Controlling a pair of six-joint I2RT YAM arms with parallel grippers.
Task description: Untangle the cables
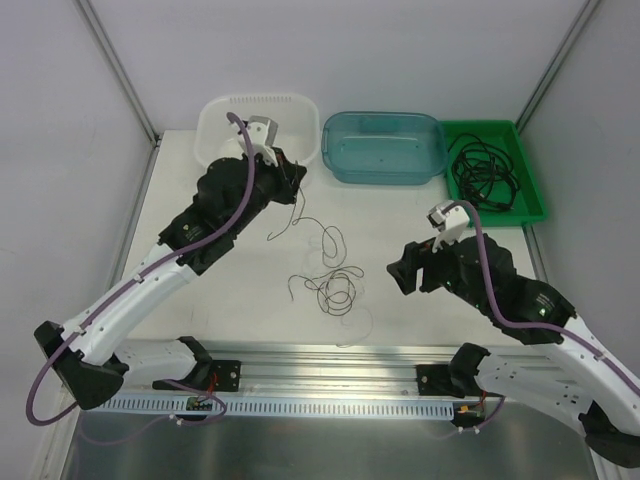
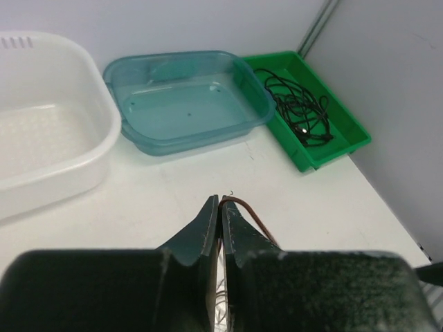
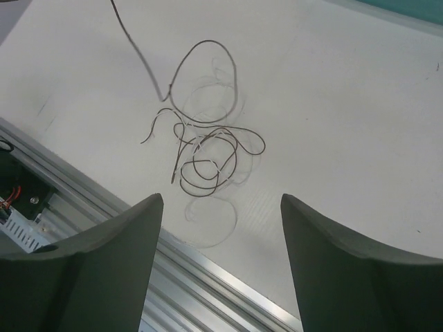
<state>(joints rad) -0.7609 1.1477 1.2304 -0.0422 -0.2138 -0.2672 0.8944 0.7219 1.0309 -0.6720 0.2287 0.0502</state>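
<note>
— While I've got the feed up: left claw (image 2: 220,209)?
— Fingers together, clamped on a thin wire (image 2: 255,216). Right claw (image 3: 221,199) is spread apart to the right of the tangle (image 3: 206,155), mid-table.
— Anything else?
— I see a black cord (image 1: 482,172) in the green tray (image 1: 532,195), 2 o'clock from the tangle.

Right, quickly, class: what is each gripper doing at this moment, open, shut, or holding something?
Left gripper: shut on a thin wire.
Right gripper: open, holding nothing.
</note>
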